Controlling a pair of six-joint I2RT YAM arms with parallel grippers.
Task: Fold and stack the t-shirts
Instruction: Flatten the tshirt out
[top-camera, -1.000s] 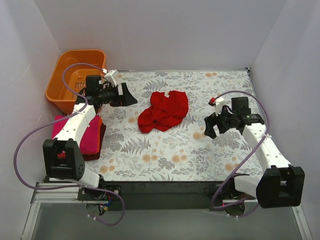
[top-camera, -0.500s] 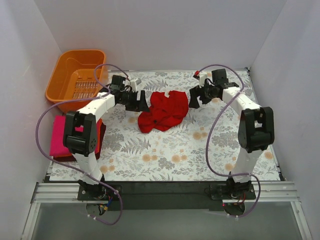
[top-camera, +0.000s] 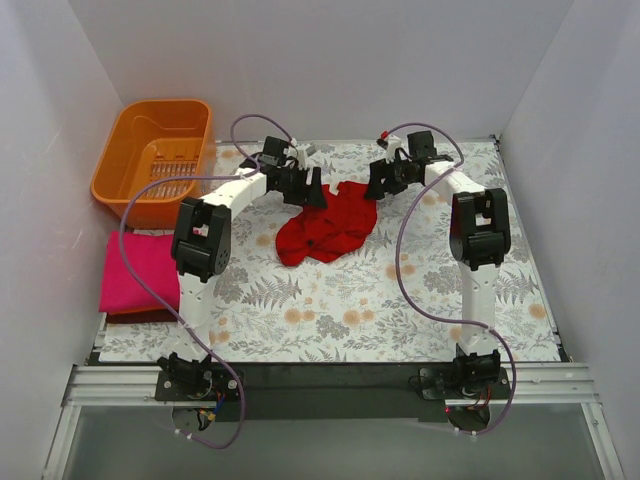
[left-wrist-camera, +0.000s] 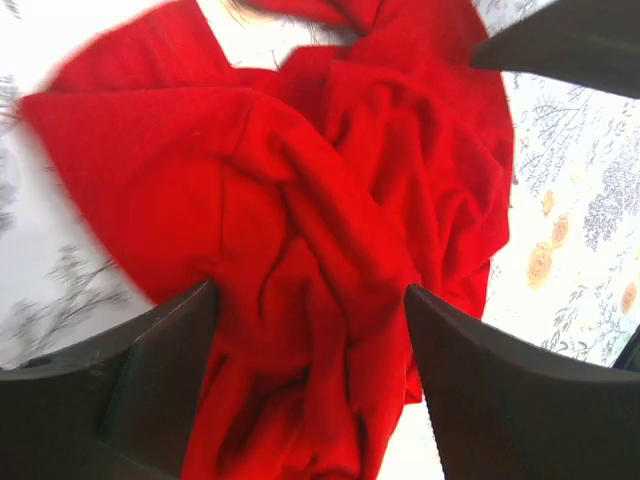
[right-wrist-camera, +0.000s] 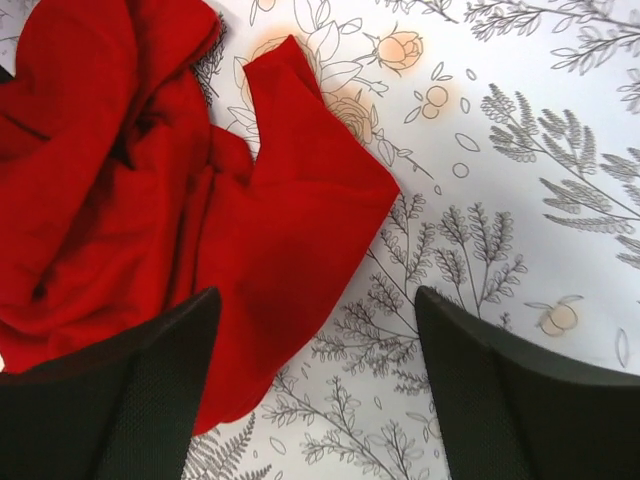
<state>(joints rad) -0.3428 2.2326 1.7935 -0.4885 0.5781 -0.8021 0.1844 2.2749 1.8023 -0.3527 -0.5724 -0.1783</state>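
Note:
A crumpled bright red t-shirt (top-camera: 328, 222) lies at the middle back of the floral cloth. My left gripper (top-camera: 312, 190) is open over the shirt's upper left part; in the left wrist view the red folds (left-wrist-camera: 330, 230) fill the gap between its dark fingers (left-wrist-camera: 150, 370). My right gripper (top-camera: 378, 186) is open at the shirt's upper right edge; the right wrist view shows a red flap (right-wrist-camera: 290, 210) between its fingers (right-wrist-camera: 510, 390), with floral cloth on the right. A folded magenta-pink t-shirt (top-camera: 137, 273) lies on a dark red one (top-camera: 150, 316) at the left.
An orange slotted basket (top-camera: 155, 155) stands at the back left. The grey-and-orange floral cloth (top-camera: 380, 300) covers the table. White walls close in the back and both sides. Purple cables loop over both arms.
Both arms have swung from the sides in to the red shirt, left gripper from the basket side, right gripper from the right. The shirt has not moved.

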